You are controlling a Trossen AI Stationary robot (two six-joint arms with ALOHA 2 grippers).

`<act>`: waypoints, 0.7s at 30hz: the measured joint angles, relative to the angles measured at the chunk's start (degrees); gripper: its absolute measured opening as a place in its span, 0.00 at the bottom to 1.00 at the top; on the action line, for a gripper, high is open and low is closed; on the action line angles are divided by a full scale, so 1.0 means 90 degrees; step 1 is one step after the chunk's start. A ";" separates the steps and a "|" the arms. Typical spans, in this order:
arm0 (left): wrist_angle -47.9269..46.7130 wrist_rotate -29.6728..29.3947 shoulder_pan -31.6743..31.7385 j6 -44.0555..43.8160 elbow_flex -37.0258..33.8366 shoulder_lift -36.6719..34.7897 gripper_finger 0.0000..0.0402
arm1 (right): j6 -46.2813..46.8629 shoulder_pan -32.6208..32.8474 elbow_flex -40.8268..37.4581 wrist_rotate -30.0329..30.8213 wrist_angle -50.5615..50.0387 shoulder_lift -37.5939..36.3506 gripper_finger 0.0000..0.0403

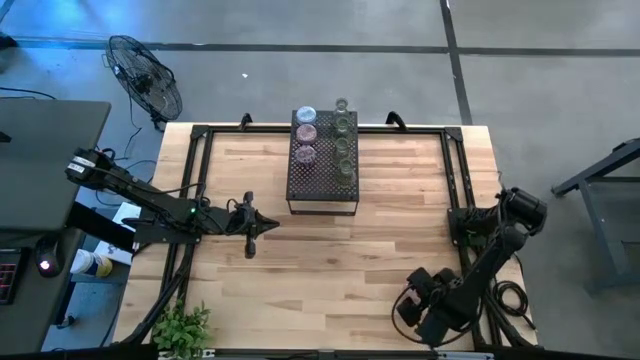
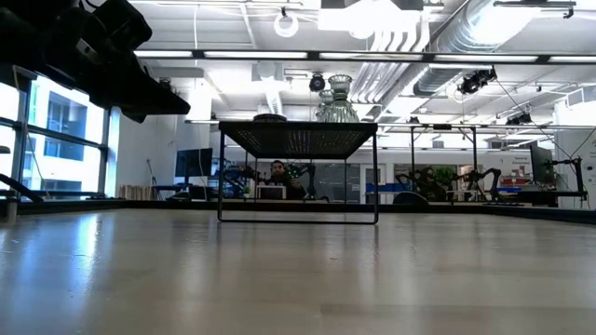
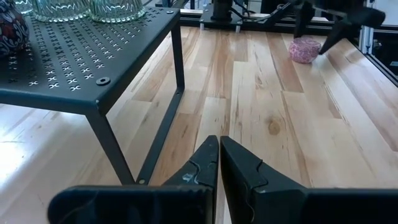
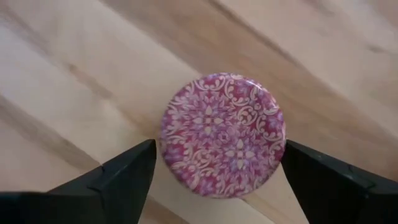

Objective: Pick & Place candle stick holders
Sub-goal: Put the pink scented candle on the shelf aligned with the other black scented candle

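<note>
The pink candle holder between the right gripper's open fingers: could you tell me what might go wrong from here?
The pink candle holder lies on the table with a finger close on each side; a sideways move while lifting away could nudge or roll it.

candle stick holders sitting on stand (image 1: 323,140): seven | pink candle stick holder lying on surface (image 4: 222,135): one | black stands standing (image 1: 322,185): one | arms showing: two

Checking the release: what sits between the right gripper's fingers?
The pink candle holder sits on the table between the open right gripper fingers, seen in the right wrist view.
</note>
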 joint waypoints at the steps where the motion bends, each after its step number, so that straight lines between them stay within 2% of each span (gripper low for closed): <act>1: 0.0000 -0.0002 0.0000 0.0000 0.0000 0.0000 0.03 | -0.0122 -0.0039 -0.0081 -0.0007 0.0160 0.0000 0.83; 7: 0.0000 0.0000 0.0000 0.0000 0.0000 0.0000 0.03 | -0.0485 -0.0237 -0.0427 -0.0272 0.0705 0.0000 0.78; 12: -0.0001 0.0000 0.0000 0.0000 0.0000 0.0000 0.03 | -0.0856 -0.0381 -0.0278 0.0062 0.0653 0.0000 0.69; 15: 0.0000 -0.0072 0.0000 0.0000 0.0000 0.0000 0.03 | -0.1219 -0.0580 -0.0064 0.0066 0.0629 0.0000 0.69; 21: -0.0017 -0.0435 0.0004 -0.0153 0.0000 0.0000 0.03 | -0.2838 -0.1530 0.0551 0.0311 0.0754 0.0044 0.68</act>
